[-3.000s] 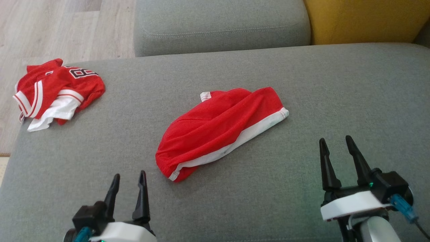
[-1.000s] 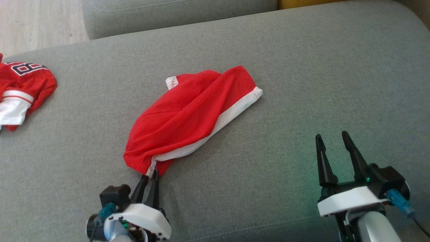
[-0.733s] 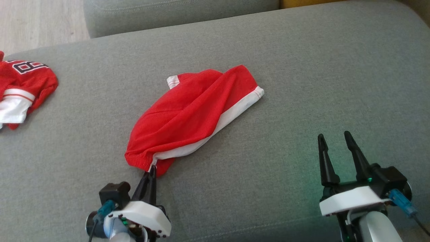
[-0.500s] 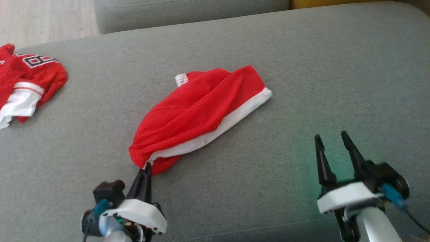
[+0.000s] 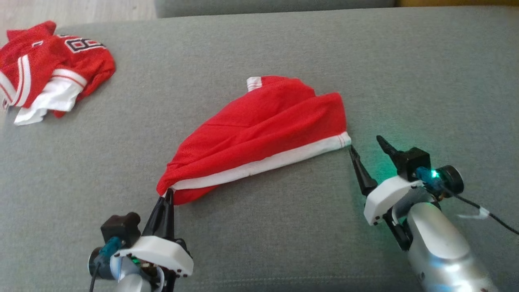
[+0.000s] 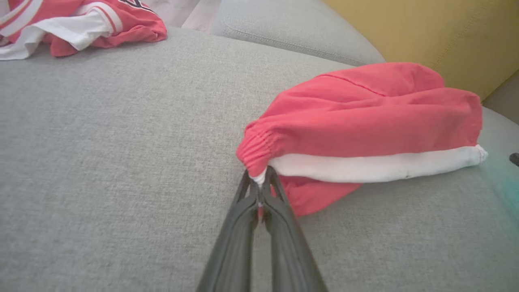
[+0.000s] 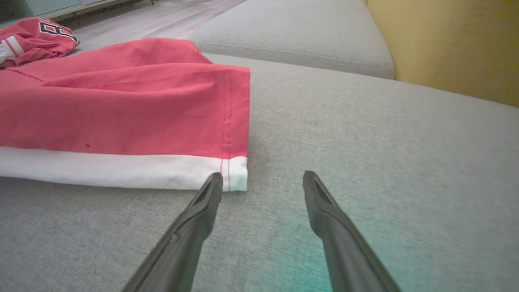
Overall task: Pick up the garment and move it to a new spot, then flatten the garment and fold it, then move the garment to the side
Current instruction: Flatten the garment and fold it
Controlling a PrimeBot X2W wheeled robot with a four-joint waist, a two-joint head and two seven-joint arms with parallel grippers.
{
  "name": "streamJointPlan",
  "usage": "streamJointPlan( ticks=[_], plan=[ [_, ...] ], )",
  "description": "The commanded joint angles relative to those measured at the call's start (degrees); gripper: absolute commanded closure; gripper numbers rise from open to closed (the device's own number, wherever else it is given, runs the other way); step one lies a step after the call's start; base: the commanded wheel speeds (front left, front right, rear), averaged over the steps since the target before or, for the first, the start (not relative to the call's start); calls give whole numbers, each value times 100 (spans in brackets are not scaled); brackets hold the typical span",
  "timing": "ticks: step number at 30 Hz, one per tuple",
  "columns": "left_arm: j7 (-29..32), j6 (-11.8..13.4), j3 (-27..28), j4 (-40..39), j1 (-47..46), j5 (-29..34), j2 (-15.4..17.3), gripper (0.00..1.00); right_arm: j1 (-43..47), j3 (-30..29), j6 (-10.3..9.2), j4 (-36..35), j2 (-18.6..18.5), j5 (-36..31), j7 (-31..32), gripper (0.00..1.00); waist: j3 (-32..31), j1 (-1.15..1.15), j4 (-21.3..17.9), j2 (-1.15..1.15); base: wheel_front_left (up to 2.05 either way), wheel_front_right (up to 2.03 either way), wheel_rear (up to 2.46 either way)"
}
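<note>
The garment [image 5: 267,129] is a pair of red shorts with a white side stripe, lying rumpled on the grey sofa seat [image 5: 243,48]. My left gripper [image 5: 167,194] is shut on its near left end, at the elastic waistband [image 6: 259,154]; the tips pinch the white stripe's end [image 6: 259,178]. My right gripper [image 5: 367,144] stands open right beside the garment's right hem corner [image 7: 237,174], with its left fingertip [image 7: 213,182] at the white edge and nothing between the fingers.
A second red and white jersey [image 5: 48,77] with a black number lies crumpled at the seat's far left. A grey back cushion [image 7: 292,36] and a yellow cushion [image 7: 446,44] stand behind. Wooden floor [image 7: 162,18] lies beyond the seat's left edge.
My left gripper has closed on the garment's waistband end and drawn it a little nearer. My right gripper has swung left up to the hem corner. The head camera has shifted too.
</note>
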Motion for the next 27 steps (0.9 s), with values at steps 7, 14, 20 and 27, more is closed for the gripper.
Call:
streamJointPlan(
  ticks=[7,14,20,27],
  plan=[
    [-72,-9,190,-154,-318,59,-8,100,-668,549,-5,628,21,433,-194,0,204,0,199,0,0,0,0],
    [-72,-7,200,-174,-344,62,-9,100,-875,864,-5,1055,46,631,-289,0,297,0,255,0,0,0,0],
    [-72,14,224,-198,-315,61,-10,100,-723,978,-5,876,92,666,-313,0,288,0,203,0,0,0,0],
    [-72,8,255,-206,-284,81,-10,100,-539,1162,-5,705,131,688,-315,0,279,0,136,0,0,0,0]
  ],
)
